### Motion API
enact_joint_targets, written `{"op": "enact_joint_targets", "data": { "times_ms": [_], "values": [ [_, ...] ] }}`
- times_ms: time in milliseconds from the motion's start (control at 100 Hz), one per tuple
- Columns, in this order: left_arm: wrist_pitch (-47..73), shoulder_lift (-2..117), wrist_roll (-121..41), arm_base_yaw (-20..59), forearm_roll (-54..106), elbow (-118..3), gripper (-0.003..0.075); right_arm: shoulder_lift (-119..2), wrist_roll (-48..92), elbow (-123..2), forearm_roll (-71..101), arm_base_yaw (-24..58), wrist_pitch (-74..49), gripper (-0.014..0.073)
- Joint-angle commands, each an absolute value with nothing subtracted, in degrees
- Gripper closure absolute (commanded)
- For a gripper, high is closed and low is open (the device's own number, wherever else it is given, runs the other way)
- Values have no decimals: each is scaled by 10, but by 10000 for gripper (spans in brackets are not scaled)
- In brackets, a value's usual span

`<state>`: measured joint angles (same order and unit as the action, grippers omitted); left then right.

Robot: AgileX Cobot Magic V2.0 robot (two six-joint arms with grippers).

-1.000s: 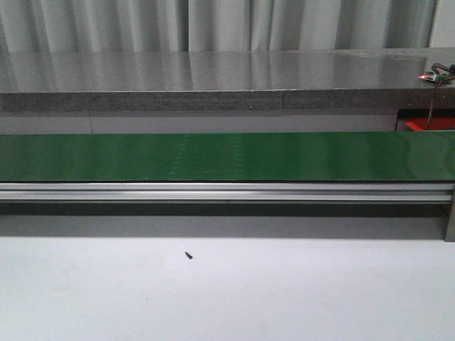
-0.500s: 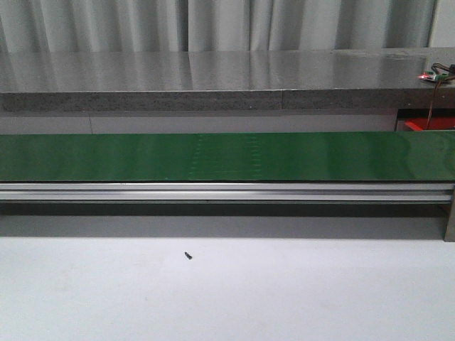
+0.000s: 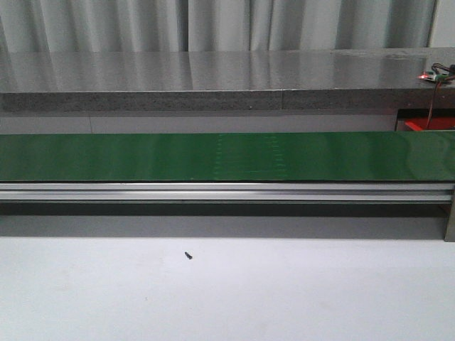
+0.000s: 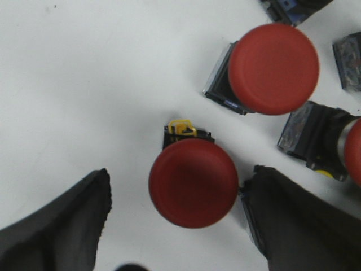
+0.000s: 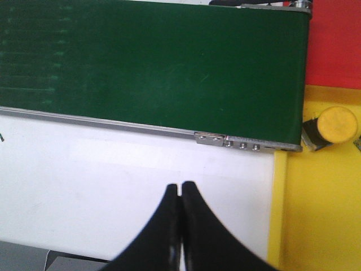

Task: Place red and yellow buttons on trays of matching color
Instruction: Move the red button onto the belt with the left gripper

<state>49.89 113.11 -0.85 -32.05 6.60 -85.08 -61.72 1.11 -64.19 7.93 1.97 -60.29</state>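
Note:
In the left wrist view my left gripper is open over the white table, its dark fingers either side of a red button with a yellow clip; one finger looks close to its cap. A second red button lies beyond it, and part of a third shows at the frame edge. My right gripper is shut with nothing in it, over white table beside the yellow tray. A yellow button lies on that tray. The red tray sits past the belt's end. Neither gripper appears in the front view.
A green conveyor belt on an aluminium rail runs across the table in the front view, and its end shows in the right wrist view. A small dark screw lies on the white table. A grey shelf stands behind the belt.
The faint pale marks on the green belt have shifted to the right, so the belt is running. Nothing else in the front view has moved.

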Motion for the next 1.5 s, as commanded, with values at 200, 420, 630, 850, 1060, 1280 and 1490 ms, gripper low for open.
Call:
{"op": "enact_joint_targets", "data": {
  "times_ms": [200,420,630,850,1060,1280,1490],
  "values": [
    [486,1120,-9,-319,75,-868,351,-605,16,-656,79,20,-576,700],
    [477,1118,-9,-319,74,-869,545,-605,16,-656,79,20,-576,700],
    [500,1091,-9,-319,68,-870,563,-605,16,-656,79,20,-574,700],
    [498,1007,-9,-319,57,-870,563,-605,16,-656,79,20,-574,700],
    [517,948,-13,-314,72,-870,563,-605,16,-656,79,20,-576,700],
    [558,937,-46,-250,104,-870,563,-605,16,-656,79,20,-576,700],
    [541,938,-49,-159,101,-870,563,-605,16,-656,79,20,-576,700]
  ]
}}
